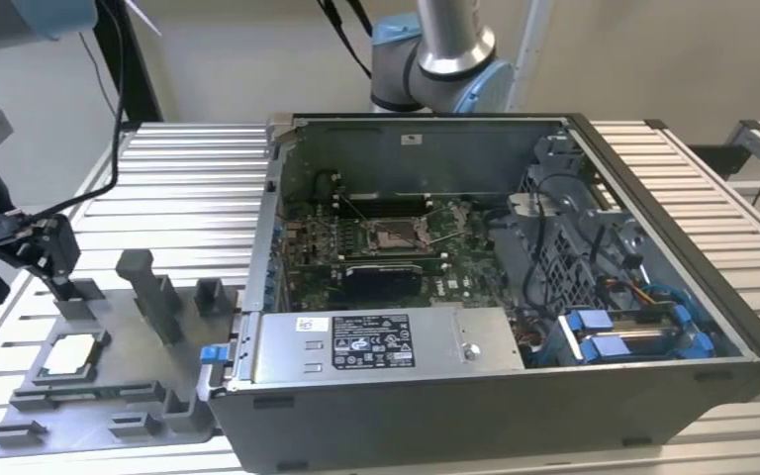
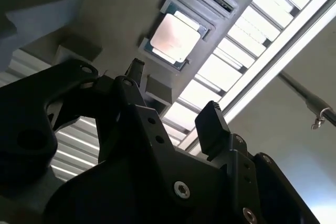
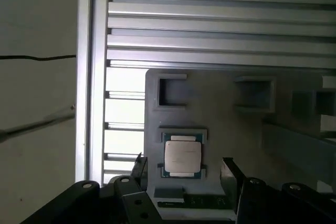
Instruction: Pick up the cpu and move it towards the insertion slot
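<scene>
Rear of the hand [image 3: 184, 165] off-frame

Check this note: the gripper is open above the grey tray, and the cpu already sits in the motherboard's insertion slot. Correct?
One thing is wrong: the cpu lies in a recess of the grey tray, not in the insertion slot, as the first wrist view shows. The gripper is indeed open above that tray.

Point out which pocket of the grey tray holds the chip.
The pocket nearest the pincer holds the chip; the other pockets sit empty.
</scene>
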`<control>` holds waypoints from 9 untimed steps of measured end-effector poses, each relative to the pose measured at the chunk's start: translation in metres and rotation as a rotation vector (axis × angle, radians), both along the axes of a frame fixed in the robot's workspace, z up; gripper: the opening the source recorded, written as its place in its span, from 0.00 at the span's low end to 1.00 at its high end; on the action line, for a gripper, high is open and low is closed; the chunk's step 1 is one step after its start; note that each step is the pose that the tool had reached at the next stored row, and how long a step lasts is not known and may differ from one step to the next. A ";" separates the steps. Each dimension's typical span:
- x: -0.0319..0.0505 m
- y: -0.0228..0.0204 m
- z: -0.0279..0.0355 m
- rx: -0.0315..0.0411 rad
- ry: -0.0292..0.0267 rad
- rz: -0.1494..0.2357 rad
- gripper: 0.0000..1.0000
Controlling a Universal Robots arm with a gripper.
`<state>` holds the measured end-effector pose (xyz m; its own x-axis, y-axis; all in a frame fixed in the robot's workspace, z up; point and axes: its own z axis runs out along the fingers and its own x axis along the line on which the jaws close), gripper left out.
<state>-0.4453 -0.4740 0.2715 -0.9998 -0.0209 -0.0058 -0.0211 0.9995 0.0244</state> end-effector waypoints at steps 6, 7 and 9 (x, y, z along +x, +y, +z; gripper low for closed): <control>-0.0006 -0.0005 -0.0108 -0.0004 0.0000 0.000 1.00; -0.0006 -0.0005 -0.0127 -0.0004 0.0001 0.000 1.00; -0.0006 -0.0005 -0.0164 -0.0004 0.0002 0.000 1.00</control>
